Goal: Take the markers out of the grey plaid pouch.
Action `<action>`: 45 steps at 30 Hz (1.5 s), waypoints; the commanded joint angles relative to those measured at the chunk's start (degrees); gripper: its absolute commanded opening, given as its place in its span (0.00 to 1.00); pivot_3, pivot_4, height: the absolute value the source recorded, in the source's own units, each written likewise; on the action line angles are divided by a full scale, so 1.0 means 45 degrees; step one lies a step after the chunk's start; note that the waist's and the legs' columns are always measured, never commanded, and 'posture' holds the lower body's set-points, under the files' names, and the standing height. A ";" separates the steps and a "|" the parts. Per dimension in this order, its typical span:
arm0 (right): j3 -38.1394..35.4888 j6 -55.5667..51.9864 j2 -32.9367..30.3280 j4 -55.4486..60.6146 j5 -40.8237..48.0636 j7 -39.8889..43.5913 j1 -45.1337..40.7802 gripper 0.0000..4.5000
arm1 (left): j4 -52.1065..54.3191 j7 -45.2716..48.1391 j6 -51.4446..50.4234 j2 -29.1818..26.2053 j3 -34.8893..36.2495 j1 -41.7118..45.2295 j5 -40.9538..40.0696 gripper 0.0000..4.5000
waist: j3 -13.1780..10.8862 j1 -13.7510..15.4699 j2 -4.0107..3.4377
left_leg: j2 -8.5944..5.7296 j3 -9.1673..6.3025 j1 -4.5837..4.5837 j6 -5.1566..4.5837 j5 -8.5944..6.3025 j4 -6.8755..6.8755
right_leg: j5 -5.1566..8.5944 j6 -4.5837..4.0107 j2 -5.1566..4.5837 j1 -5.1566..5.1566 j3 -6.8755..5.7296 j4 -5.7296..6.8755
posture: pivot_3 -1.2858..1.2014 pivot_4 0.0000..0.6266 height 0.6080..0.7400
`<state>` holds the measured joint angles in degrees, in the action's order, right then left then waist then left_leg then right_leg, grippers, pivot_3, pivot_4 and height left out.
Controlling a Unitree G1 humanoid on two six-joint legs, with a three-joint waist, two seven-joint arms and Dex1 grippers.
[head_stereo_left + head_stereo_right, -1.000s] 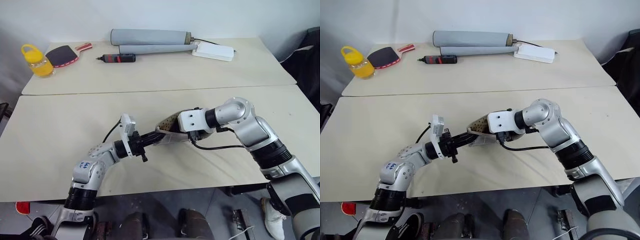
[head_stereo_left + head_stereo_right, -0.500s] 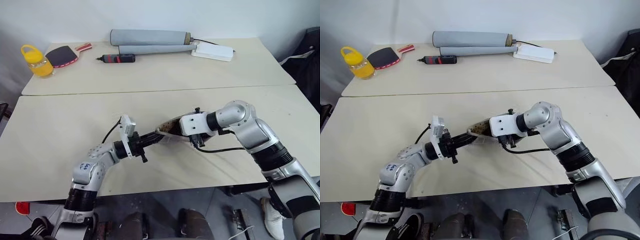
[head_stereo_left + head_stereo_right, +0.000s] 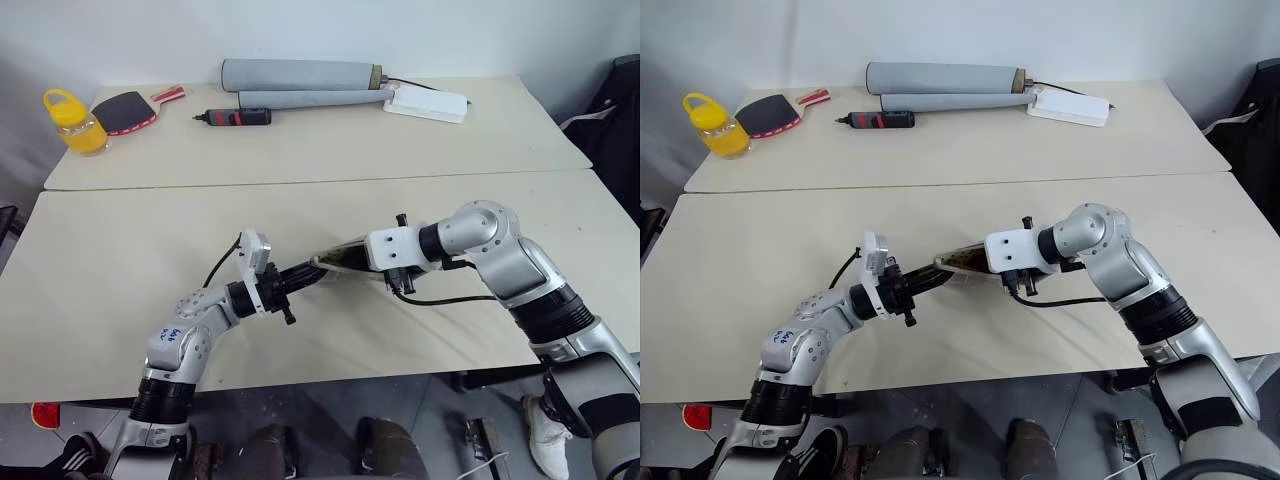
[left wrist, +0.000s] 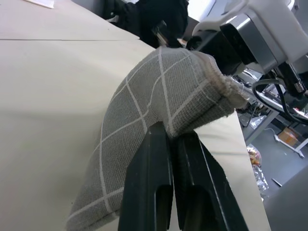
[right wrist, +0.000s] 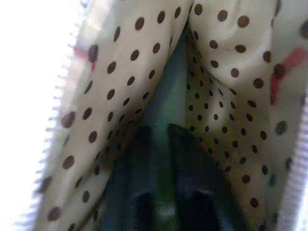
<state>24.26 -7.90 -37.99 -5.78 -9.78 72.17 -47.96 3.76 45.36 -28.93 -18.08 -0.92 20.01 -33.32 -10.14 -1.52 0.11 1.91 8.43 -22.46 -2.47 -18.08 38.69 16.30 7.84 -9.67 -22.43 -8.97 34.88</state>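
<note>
Pinching grey plaid pouch (image 4: 159,91) tight, left gripper (image 4: 172,139); right gripper (image 5: 166,144) inside pouch mouth, fingers nearly shut, grip unclear.

My near table (image 3: 120,300) bare on both flanks, pouch (image 3: 335,262) mouth narrow, dotted lining crowding my right fingers (image 5: 144,183); clutter along far edge

The grey plaid pouch (image 4: 163,96), clamped in the left pincer (image 4: 172,144), is coarse woven cloth with thin white grid lines and a frayed edge. Around the right pincer (image 5: 166,144) its lining (image 5: 120,86) is soft cream fabric with brown dots. The pincer fingers (image 4: 149,192) are smooth, slightly glossy black plastic. The desk (image 3: 120,290) beneath is matt beige.
</note>
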 commanded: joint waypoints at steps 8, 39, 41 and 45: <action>-0.0002 -0.0310 -0.0048 0.0133 -0.0376 -0.0084 -0.0076 0.49 | 0.0625 0.0125 -0.0300 0.0117 0.0191 0.0163 -0.0433 0.00 | 0.0000 0.0001 0.0000 | -0.0001 0.0000 -0.0001 0.0000 0.0000 0.0002 | 0.0000 0.0000 0.0000 0.0000 0.0000 0.0000 | 0.52 0.24 1.00; -0.0100 0.0488 0.0249 -0.0374 -0.0815 -0.0670 0.0179 0.13 | 0.0799 0.0010 -0.0158 0.0299 0.0162 -0.0145 -0.0264 0.00 | 0.0000 -0.0022 0.0000 | 0.0004 0.0002 0.0001 0.0001 0.0000 0.0004 | 0.0001 -0.0001 0.0001 -0.0001 0.0002 0.0004 | 0.52 0.24 1.00; -0.0321 0.0202 0.0041 0.0134 -0.0582 -0.0406 0.0116 0.13 | 0.0778 -0.0006 -0.0089 0.0305 0.0167 -0.0155 -0.0215 0.00 | 0.0000 -0.0019 0.0000 | 0.0004 0.0001 0.0000 0.0001 0.0000 0.0004 | 0.0001 -0.0001 0.0001 -0.0002 0.0002 0.0004 | 0.52 0.24 1.00; -0.0696 -0.0142 -0.0406 0.0828 -0.0320 -0.0105 0.0094 0.13 | 0.0732 -0.0061 0.0051 0.0313 0.0174 -0.0142 -0.0143 0.00 | 0.0000 0.0014 0.0000 | 0.0002 -0.0004 -0.0008 0.0000 -0.0001 0.0007 | 0.0000 -0.0001 0.0000 -0.0001 -0.0001 -0.0002 | 0.52 0.24 1.00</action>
<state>23.98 -7.95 -38.51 -4.59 -12.73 71.00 -46.96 4.77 45.15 -29.95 -16.63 -1.00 19.57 -33.88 -10.14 -1.45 0.11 1.91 8.41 -22.51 -2.47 -18.08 38.72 16.30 7.83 -9.68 -22.45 -8.97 34.86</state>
